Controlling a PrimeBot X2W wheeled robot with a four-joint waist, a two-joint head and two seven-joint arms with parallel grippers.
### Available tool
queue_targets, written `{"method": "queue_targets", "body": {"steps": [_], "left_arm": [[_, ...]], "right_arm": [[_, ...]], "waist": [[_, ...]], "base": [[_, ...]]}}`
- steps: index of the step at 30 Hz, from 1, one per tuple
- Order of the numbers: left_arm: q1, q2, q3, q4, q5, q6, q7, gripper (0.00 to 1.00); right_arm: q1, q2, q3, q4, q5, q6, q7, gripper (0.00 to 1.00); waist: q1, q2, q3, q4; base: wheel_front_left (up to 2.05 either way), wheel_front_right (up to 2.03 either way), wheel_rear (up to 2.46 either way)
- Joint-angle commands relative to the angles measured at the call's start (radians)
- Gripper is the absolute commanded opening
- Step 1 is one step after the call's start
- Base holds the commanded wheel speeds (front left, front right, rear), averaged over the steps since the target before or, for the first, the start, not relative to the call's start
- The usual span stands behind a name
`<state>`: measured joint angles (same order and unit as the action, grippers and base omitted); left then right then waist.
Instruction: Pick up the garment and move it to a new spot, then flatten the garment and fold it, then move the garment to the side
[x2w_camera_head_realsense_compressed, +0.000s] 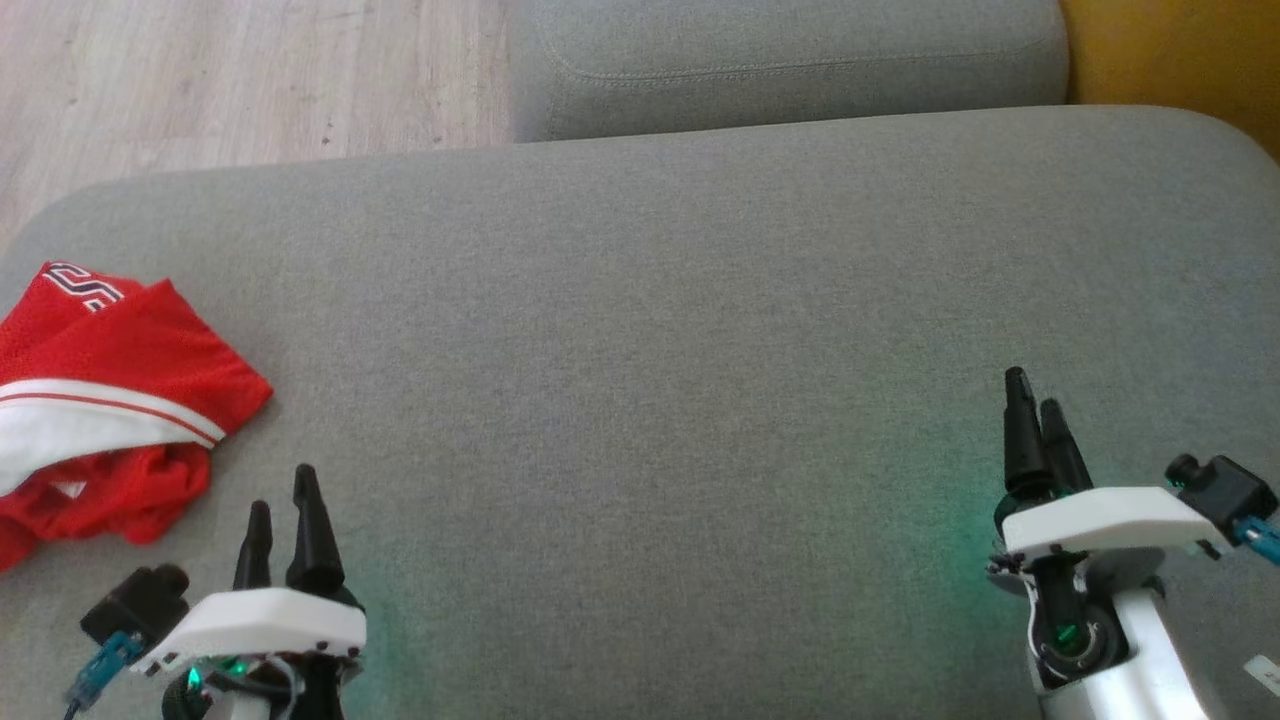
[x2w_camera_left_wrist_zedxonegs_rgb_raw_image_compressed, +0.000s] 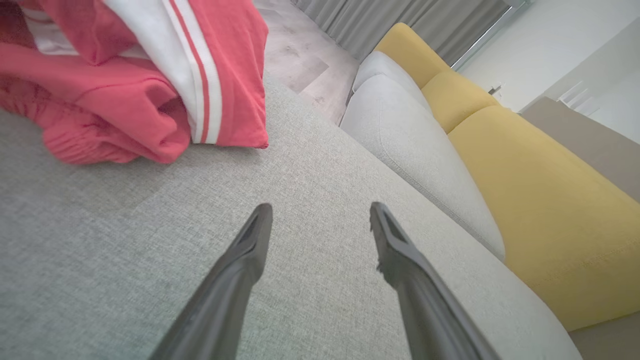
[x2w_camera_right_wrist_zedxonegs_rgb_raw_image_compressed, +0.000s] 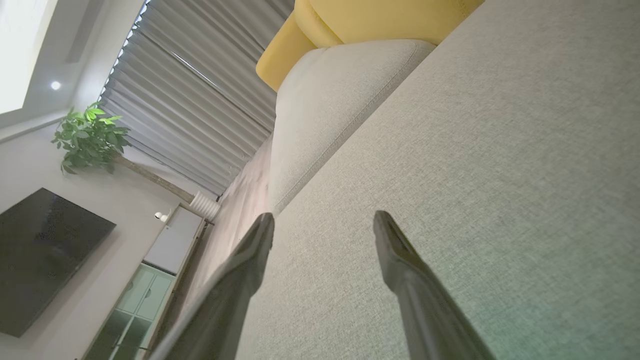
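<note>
Closing step, by the look of it: the garment (x2w_camera_head_realsense_compressed: 110, 400) lies in a loosely folded red-and-white bundle at the far left edge of the grey sofa (x2w_camera_head_realsense_compressed: 650, 350), so the folding and the move to the side are already done.

Left pincer (x2w_camera_head_realsense_compressed: 282, 490) sits just beside the bundle, low and to its right, fingers spread wide with nothing between them. From its wrist the tips hang over bare sofa, with the garment (x2w_camera_left_wrist_zedxonegs_rgb_raw_image_compressed: 125, 100) up and to the left, close but apart from them.

Right pincer (x2w_camera_head_realsense_compressed: 1033, 388) is well apart on the other side, also wide open and empty; its wrist view has the fingers (x2w_camera_right_wrist_zedxonegs_rgb_raw_image_compressed: 260, 250) hanging over plain grey fabric.

Next move, I'd say: both arms stay off the garment and settle back, open and empty. It needs a good bite of cloth, as a loose pile can slip.
</note>
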<state>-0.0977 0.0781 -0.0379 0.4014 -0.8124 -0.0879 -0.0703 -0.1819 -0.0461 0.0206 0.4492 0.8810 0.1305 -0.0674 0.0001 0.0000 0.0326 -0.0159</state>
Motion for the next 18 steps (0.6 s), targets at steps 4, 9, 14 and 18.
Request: {"method": "queue_targets", "body": {"steps": [4,9,14,18], "left_arm": [[-0.048,0.021,-0.002,-0.024,0.073,0.009,-0.022,1.00],[-0.046,0.022,-0.011,-0.019,0.134,0.019,-0.037,1.00],[-0.042,0.024,-0.017,-0.019,0.194,0.031,-0.052,1.00],[-0.040,0.025,-0.019,-0.027,0.243,0.042,-0.063,1.00]], "right_arm": [[-0.062,-0.004,0.026,-0.022,-0.078,0.000,-0.024,1.00],[-0.066,-0.003,0.041,-0.015,-0.146,0.000,-0.039,1.00],[-0.067,-0.002,0.052,-0.010,-0.213,0.000,-0.054,1.00],[-0.067,-0.002,0.051,-0.007,-0.268,0.000,-0.066,1.00]], "waist": [[0.0000,0.0000,0.002,0.001],[0.0000,0.0000,0.003,-0.002],[0.0000,0.0000,0.003,-0.004],[0.0000,0.0000,0.000,-0.004]], "base": [[0.00,0.00,0.00],[0.00,0.00,0.00],[0.00,0.00,0.00],[0.00,0.00,0.00]]}}
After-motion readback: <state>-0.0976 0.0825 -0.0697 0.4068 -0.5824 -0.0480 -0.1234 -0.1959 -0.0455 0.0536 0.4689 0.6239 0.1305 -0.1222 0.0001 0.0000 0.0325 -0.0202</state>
